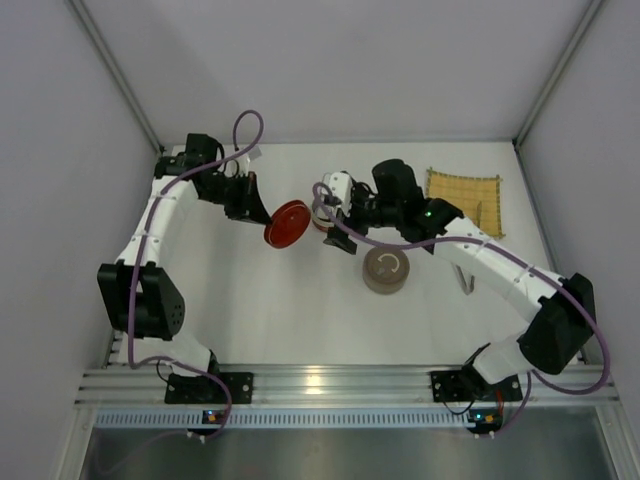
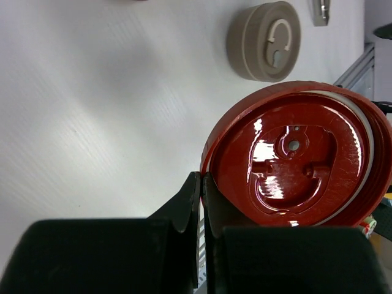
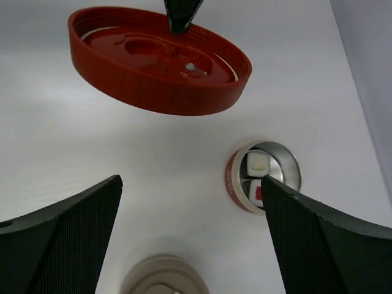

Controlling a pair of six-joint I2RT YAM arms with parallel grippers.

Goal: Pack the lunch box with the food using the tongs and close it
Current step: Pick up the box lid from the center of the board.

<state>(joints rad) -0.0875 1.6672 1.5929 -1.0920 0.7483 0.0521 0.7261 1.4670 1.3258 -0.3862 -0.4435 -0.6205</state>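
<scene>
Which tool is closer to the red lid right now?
Left. The left tool is shut on the rim of the red lid; the right tool is open beside it, not touching.

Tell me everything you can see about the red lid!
The red lid is round, shiny and looks like plastic. Its inner face shows a grooved rim, a pale ring just inside it, and moulded bumps around a small grey dot. It is tilted and seems to hang above the white table. Only the left tool touches it, pinching its edge between two dark fingers.
</scene>
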